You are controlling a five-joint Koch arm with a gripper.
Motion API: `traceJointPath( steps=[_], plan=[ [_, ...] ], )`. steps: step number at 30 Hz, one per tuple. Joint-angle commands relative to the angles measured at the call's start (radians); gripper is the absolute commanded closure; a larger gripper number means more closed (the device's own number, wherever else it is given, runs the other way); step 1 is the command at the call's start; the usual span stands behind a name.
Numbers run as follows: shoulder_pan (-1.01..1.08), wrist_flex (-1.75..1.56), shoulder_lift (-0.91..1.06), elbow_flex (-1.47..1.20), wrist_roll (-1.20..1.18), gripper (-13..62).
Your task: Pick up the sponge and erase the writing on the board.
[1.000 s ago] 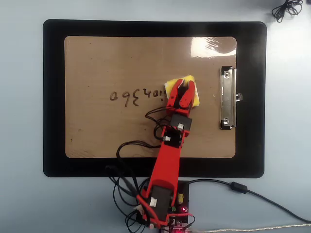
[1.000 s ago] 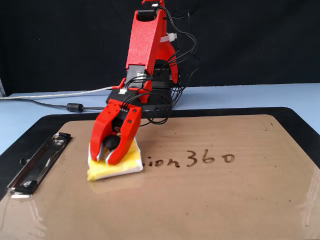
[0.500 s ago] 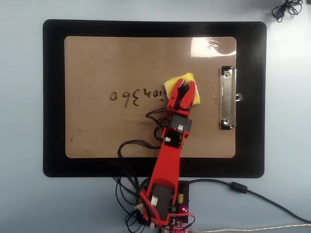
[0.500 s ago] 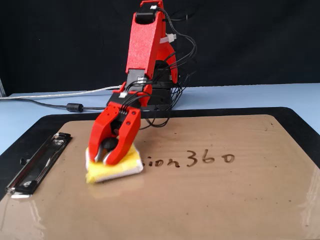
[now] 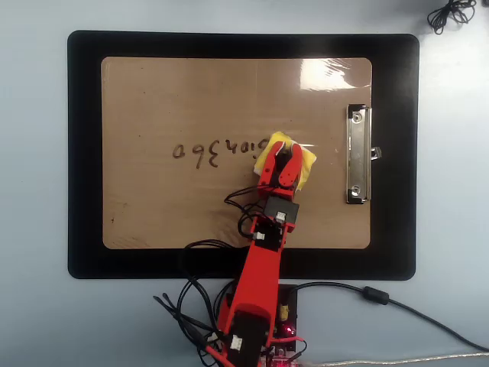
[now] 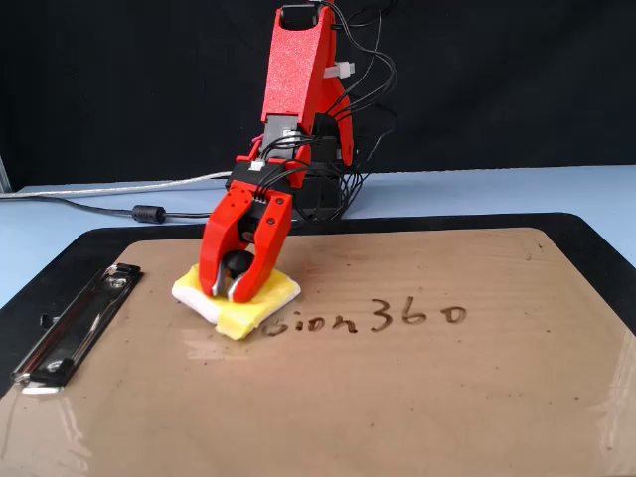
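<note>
One red gripper (image 6: 231,290) clamps the knob of the sponge (image 6: 238,301), apparently flat on the board (image 5: 191,206), just clip-side of the writing (image 5: 221,151).

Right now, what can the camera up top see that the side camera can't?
Only the overhead view shows the whole black mat around the board and a coiled cord in the far corner. Only the fixed view shows the black knob between the tool's jaws, and the dark backdrop. Both show the tool shut on the sponge, the writing, the board and its clip.
</note>
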State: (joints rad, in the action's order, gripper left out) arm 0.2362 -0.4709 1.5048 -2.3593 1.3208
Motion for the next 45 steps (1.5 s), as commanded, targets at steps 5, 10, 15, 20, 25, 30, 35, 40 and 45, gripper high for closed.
traceJointPath(
  steps=[5, 10, 15, 20, 25, 30, 35, 40, 45],
  plan=[
    [0.031, -0.023, 0.334, -0.331, 0.014, 57.2],
    [0.021, -0.04, -0.123, 0.137, 0.034, 57.2],
    [0.025, -0.055, -0.192, 0.209, 0.037, 57.3],
    [0.031, -0.055, 0.21, -0.253, 0.038, 57.2],
    [0.023, -0.104, -0.156, 0.109, 0.086, 57.2],
    [-0.052, -0.141, -0.265, 0.209, 0.114, 57.2],
    [-0.135, -0.1, 0.245, -0.296, 0.158, 57.2],
    [-0.167, -0.089, -0.133, 0.06, 0.17, 57.2],
    [-0.163, -0.107, -0.225, 0.181, 0.164, 57.2]
  ],
)
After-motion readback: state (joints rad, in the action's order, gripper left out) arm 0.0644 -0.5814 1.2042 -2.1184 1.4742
